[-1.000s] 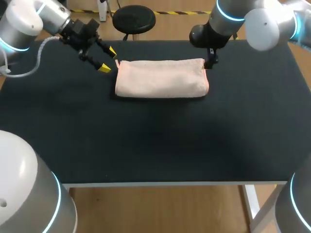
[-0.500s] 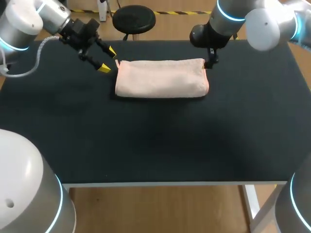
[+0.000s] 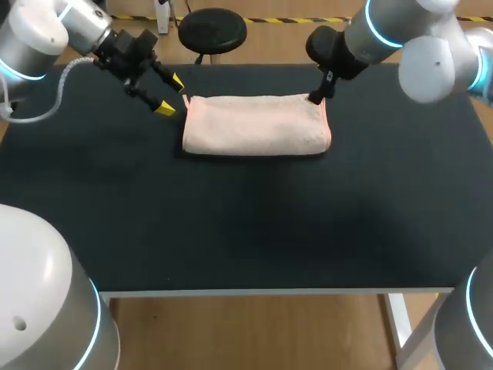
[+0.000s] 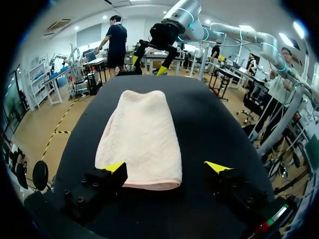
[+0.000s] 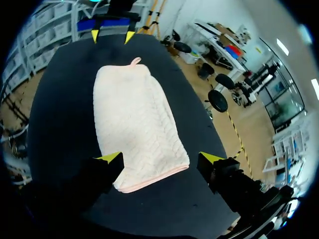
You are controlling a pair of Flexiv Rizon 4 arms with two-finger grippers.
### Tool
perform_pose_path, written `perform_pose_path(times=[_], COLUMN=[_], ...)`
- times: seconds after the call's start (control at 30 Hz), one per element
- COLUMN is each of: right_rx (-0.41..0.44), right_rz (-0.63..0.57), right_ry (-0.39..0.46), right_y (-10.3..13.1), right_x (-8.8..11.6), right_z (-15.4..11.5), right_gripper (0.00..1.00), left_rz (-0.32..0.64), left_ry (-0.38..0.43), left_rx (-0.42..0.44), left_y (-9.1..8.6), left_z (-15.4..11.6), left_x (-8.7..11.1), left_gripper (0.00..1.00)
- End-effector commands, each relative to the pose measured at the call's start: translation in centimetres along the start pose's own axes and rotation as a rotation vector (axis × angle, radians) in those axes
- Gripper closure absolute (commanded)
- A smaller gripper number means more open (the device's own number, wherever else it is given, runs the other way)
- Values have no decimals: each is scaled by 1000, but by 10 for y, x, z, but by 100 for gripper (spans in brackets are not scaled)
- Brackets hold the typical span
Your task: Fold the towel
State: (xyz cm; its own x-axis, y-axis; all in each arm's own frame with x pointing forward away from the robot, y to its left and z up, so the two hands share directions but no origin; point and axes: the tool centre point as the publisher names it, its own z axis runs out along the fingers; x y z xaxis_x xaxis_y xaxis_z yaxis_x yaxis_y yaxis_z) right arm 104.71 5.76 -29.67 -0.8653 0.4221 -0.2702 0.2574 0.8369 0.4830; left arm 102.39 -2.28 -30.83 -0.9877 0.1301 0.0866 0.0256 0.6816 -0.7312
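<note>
From above, the right gripper (image 5: 159, 158) is mostly hidden under its own arm: only one dark finger shows at the towel's (image 3: 256, 126) far right corner, with no yellow tips visible. Whether that finger touches the cloth cannot be told from there. The right wrist view settles the fingers: they are spread wide, with the towel's short end lying between and below them and neither tip clearly on it. That view also shows a small loop (image 5: 134, 60) at the towel's other end, which is only a speck from above.

The left gripper (image 3: 170, 94) is plain in the head view, fingers spread, just beside the towel's far left corner. Its wrist view shows the towel's near end between the open tips, and the other gripper beyond the far end.

The pink towel lies folded into a long strip across the far half of the black table (image 3: 231, 223). Each arm comes in from its own far corner, angled down toward one end of the towel.
</note>
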Motion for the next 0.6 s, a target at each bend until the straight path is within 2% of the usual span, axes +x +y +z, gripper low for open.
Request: perform_pose_path(times=[0.03, 0.1, 0.13, 0.2, 0.37, 0.47, 0.6], right_rx=[-291, -304, -315, -321, -340, -347, -306], right_rz=[1057, 1202, 1230, 1323, 1457, 1568, 1656], right_ry=[-104, -105, -80, -79, -72, -1, 85], right_y=[-16, -22, -24, -29, -42, -52, -64], right_x=[1, 0, 0, 1, 1, -2, -2], right_z=[-1, 1, 2, 5, 14, 24, 44], right_gripper=[0, 0, 0, 0, 0, 0, 0], left_rz=[1, 1, 1, 1, 1, 1, 1], left_ry=[-1, -1, -1, -1, -1, -1, -1], left_rx=[1, 1, 1, 1, 1, 1, 1], left_y=[0, 0, 0, 0, 0, 0, 0], left_z=[0, 0, 0, 0, 0, 0, 0], left_x=[0, 0, 0, 0, 0, 0, 0], left_gripper=[0, 0, 0, 0, 0, 0, 0])
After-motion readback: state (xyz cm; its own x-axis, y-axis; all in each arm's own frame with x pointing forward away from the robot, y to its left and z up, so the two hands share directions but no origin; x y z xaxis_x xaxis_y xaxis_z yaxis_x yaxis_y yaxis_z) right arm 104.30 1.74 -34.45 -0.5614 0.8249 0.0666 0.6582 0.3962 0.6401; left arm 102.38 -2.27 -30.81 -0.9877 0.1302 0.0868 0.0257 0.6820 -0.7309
